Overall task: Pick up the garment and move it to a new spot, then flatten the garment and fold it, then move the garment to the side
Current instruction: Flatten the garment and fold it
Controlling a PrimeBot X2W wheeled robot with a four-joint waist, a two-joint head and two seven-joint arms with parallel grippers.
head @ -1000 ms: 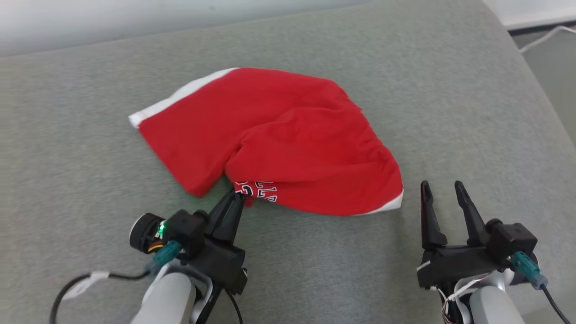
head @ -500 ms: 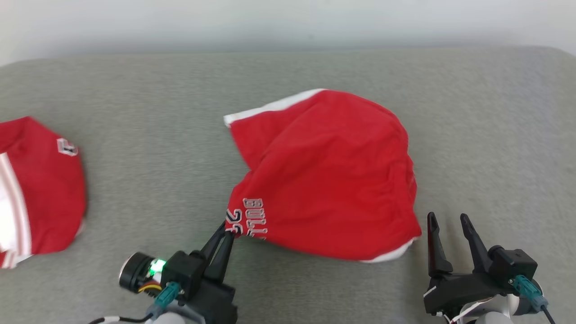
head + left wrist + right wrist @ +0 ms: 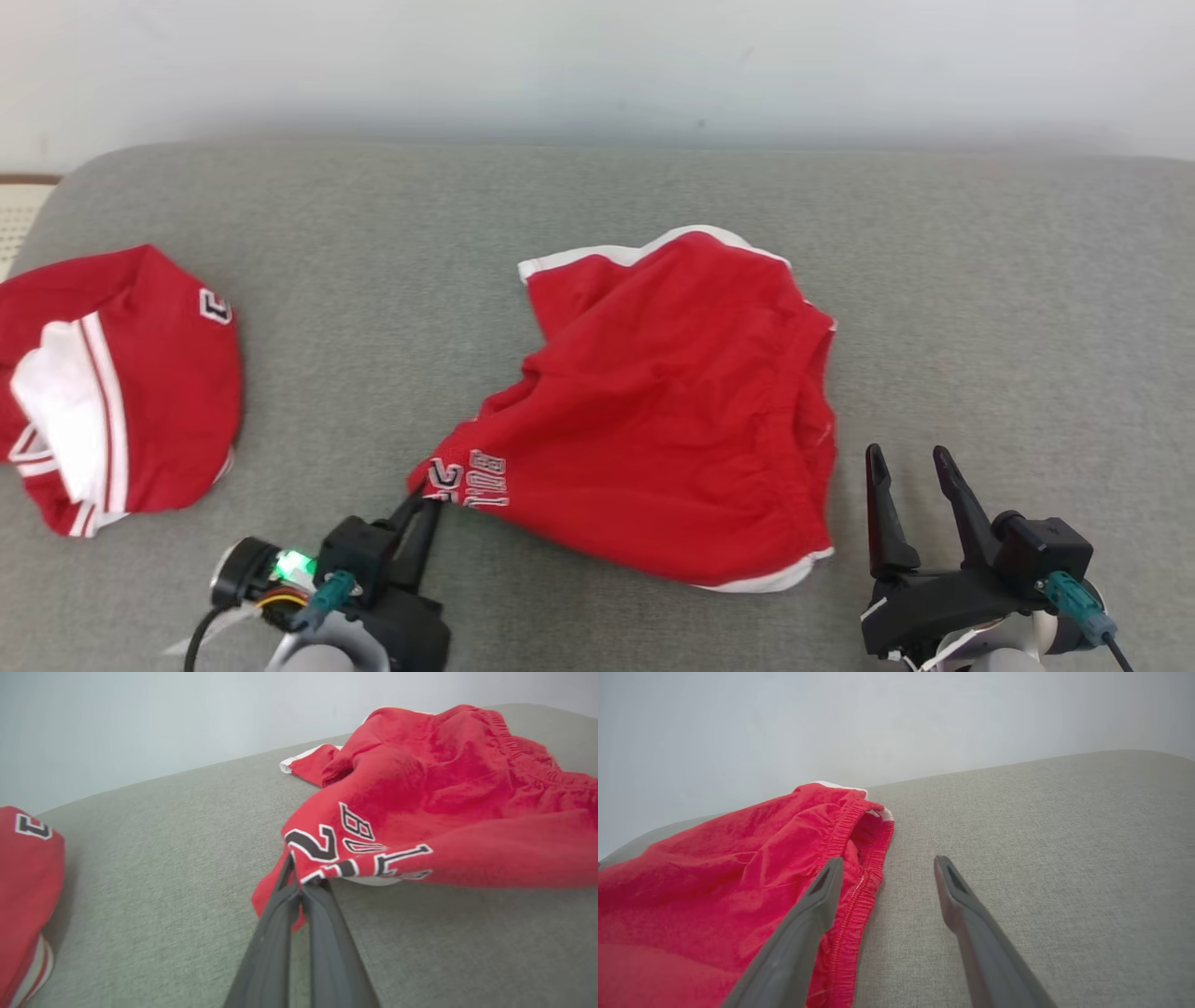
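Head view: the left gripper is pinching the red shorts by the printed corner — clamped tight. The right gripper is hovering beside them, spread wide, seemingly touching nothing.

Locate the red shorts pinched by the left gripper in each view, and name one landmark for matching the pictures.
Head view: the red shorts lie at centre, printed corner in the shut left gripper.
Left wrist view: the shorts fill the upper right, numbered corner clamped at the fingertips.
Right wrist view: the shorts sit at lower left, beside the open right gripper.
Shared landmark: the elastic waistband.
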